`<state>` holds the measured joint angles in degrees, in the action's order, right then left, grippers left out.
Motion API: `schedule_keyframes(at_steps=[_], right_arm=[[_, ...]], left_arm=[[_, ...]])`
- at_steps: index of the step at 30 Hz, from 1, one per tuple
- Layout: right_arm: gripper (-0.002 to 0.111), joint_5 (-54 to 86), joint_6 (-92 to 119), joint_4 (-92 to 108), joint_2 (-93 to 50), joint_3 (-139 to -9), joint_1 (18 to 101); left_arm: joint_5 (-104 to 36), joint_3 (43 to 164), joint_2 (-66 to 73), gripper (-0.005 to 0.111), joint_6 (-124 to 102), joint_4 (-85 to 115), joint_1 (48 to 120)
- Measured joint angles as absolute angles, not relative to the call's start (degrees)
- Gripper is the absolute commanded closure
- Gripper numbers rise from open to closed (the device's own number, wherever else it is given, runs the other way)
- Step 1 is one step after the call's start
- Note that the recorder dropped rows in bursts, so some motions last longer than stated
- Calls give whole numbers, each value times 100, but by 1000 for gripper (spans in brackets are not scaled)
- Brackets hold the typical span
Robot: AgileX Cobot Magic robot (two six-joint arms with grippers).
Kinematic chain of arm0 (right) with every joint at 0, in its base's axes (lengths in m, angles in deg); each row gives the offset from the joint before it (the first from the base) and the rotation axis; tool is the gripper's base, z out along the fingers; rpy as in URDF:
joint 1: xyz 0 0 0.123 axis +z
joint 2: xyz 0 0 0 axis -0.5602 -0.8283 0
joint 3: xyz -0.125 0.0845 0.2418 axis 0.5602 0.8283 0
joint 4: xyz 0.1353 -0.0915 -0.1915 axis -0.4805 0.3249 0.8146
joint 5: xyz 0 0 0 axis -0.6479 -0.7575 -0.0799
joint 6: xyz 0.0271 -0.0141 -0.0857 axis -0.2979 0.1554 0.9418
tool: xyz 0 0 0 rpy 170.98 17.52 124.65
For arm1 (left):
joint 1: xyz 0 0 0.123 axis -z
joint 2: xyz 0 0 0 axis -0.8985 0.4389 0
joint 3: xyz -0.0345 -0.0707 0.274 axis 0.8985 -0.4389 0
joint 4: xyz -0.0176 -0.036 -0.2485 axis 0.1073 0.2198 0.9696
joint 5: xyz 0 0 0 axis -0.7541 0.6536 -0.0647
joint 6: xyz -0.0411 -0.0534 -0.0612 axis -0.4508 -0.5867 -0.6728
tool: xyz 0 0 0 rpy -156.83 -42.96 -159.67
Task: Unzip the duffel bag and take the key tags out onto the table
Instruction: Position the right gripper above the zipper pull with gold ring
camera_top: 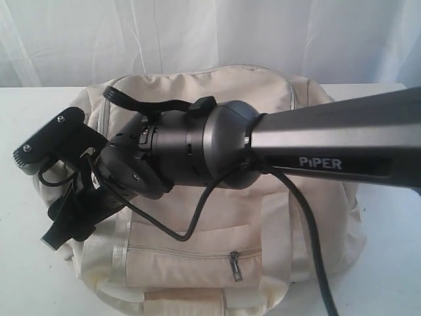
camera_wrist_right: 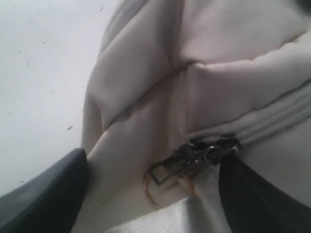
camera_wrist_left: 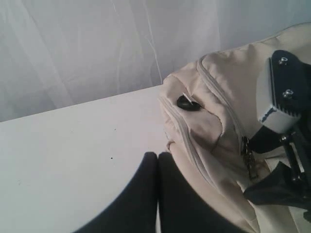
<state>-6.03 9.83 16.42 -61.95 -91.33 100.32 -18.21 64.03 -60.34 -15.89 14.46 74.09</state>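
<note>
The cream duffel bag [camera_top: 263,224] lies on the white table [camera_wrist_left: 73,160], its zipper pull [camera_wrist_right: 194,158] ungripped between the right pincer [camera_wrist_right: 155,194]'s wide-spread jaws, while the left pincer [camera_wrist_left: 157,167], closed tight on nothing, hangs over the table beside the bag.

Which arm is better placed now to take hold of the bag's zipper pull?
Right. The right gripper stands open with the zipper pull between its fingers. The left gripper is shut, over the table beside the duffel bag.
</note>
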Motion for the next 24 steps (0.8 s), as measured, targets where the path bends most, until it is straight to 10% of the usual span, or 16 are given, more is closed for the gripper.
schedule_keyframes(at_steps=[10, 24], right_arm=[[81, -567, 905, 1726, -6391, -9139, 10032], [84, -951, 883, 2042, -5917, -9527, 10032]], left_arm=[[-1821, 6403, -6034, 107, -1589, 1446, 7409], [-1821, 6403, -6034, 107, -1589, 1446, 7470]])
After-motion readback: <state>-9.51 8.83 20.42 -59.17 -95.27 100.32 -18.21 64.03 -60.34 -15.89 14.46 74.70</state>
